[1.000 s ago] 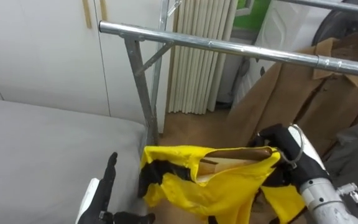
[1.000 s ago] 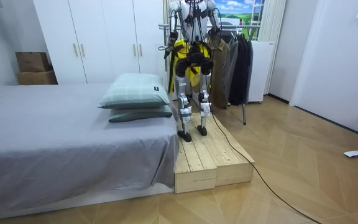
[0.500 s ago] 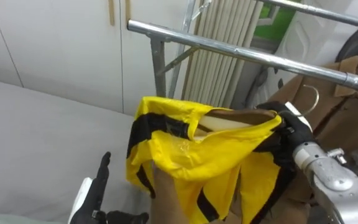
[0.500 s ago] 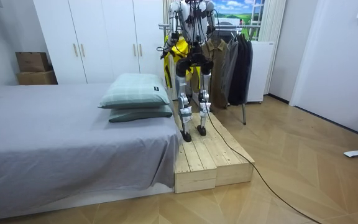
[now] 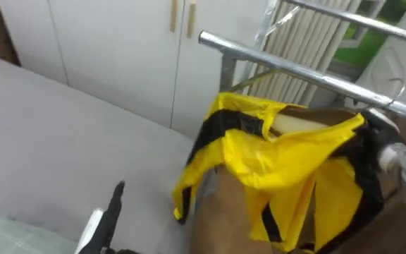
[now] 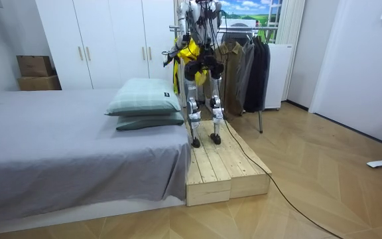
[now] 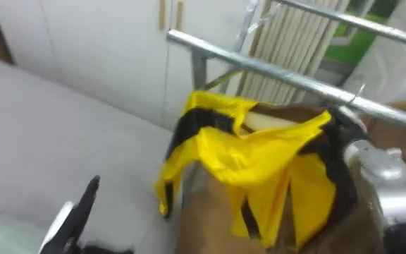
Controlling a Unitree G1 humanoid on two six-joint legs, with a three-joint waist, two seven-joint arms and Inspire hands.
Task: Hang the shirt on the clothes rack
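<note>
Right hand [image 7: 342, 125] stays clenched round the wooden hanger [image 5: 309, 121], and you've brought it up. A second ago the yellow jacket [image 5: 280, 152] hung well below the rail [image 5: 273, 58]; now its top sits just under the bar. The hook [image 7: 358, 90] looks close to the rail but not over it, so the hanging is yet to come. The hanger's long axis runs roughly along the rail, free end toward the robot's left, cloth draping down. Left hand [image 5: 108, 215] idles low, fingers straight.
</note>
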